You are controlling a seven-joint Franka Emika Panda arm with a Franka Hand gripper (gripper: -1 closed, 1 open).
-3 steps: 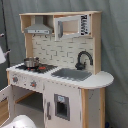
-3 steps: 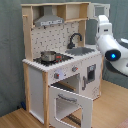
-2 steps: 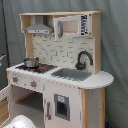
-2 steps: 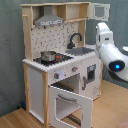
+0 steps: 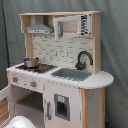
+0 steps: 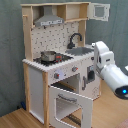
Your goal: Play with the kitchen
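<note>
1. Kitchen (image 5: 60,85) is standing on the floor, oven door (image 6: 70,102) hanging open.
2. Arm (image 6: 111,70) is hovering near the sink (image 6: 80,50); gripper state: cannot tell.
3. Swinging blind is risking clipping the door.

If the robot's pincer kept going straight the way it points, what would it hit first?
Hard to say: the pincer is small in view. The arm slants down toward the second exterior view's lower right, but the pincer points the other way, into the kitchen, so probably the back wall near the sink.
</note>
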